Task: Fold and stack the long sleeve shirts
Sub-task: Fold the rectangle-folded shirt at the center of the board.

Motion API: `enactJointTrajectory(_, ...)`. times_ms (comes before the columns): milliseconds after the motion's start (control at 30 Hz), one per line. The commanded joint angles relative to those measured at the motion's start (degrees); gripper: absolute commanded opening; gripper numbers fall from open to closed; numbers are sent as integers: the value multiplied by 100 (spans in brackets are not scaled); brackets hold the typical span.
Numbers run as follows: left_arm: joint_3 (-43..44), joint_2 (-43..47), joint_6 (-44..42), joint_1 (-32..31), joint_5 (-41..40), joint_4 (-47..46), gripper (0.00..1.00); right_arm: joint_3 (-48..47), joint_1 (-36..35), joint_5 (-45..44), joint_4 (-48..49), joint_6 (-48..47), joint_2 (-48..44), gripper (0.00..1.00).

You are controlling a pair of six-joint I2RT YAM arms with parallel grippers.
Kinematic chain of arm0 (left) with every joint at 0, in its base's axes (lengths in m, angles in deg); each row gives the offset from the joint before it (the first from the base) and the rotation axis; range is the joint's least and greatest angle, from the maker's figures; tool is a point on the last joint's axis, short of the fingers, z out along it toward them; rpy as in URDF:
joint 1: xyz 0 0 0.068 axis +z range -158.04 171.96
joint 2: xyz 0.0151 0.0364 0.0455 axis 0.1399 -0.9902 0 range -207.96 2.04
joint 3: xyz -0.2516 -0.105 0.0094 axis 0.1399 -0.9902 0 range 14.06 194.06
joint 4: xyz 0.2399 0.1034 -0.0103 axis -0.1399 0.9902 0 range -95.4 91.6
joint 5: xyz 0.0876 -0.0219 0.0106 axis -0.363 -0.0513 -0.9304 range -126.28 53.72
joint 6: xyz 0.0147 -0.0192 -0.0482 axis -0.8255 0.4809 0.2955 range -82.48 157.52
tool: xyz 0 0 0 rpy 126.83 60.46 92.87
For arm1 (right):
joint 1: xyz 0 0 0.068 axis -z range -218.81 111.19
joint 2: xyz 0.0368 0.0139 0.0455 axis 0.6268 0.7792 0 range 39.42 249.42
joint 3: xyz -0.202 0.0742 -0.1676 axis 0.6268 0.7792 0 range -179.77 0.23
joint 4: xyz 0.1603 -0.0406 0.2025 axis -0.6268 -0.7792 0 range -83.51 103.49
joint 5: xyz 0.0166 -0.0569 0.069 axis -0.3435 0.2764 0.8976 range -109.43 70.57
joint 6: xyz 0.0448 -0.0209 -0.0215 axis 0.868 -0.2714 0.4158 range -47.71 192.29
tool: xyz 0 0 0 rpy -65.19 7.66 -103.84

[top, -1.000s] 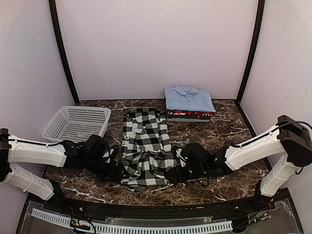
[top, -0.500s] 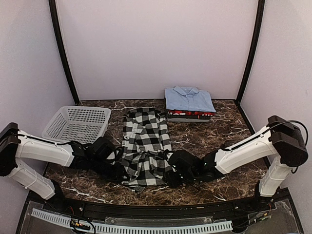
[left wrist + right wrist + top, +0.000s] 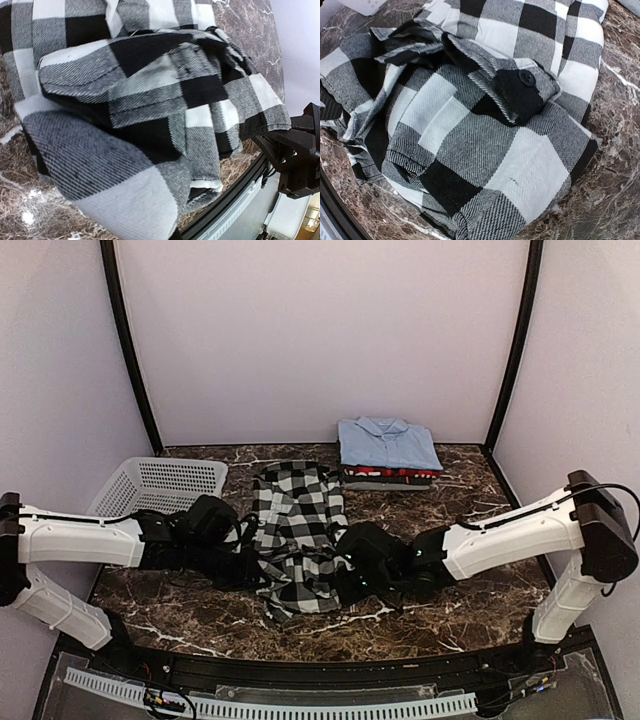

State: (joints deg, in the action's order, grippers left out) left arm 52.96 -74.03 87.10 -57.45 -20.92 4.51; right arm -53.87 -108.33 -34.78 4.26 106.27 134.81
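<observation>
Marble table (image 3: 455, 495) holds a basket (image 3: 165, 480), a checked shirt (image 3: 298, 510) and a folded stack (image 3: 388, 448)

The black-and-white check shirt (image 3: 298, 530) lies bunched at centre; light blue shirt (image 3: 388, 443) sits folded atop red one (image 3: 400, 473).

"How many shirts?"
"Three I can make out: one checked shirt (image 3: 298, 515), one light blue shirt (image 3: 388, 443), one red shirt (image 3: 390, 473)."
"Baskets? Arms?"
"One basket (image 3: 150, 480). Two arms: left arm (image 3: 75, 540), right arm (image 3: 515, 532)."
</observation>
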Motion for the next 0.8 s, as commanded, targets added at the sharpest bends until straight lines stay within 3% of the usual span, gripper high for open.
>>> enactJointTrajectory(0, 360, 223, 126, -8, -91, 223, 0, -435, 246, 102, -249, -105, -242, 0)
enactJointTrajectory(200, 882, -128, 163, 498, 11, 190, 0, -958, 862, 606, -229, -280, 4, 0)
enactJointTrajectory(433, 1380, -1155, 25, 1373, 167, -29, 0, -2073, 1547, 987, -421, -354, 988, 1)
enactJointTrajectory(533, 1689, -1501, -37, 1498, 160, -26, 6, -2393, 1719, 1054, -504, -339, 1253, 14)
enactJointTrajectory(767, 1955, -1585, -69, 1669, 9, 0, 42, -2533, 1884, 1027, -594, -380, 1140, 57)
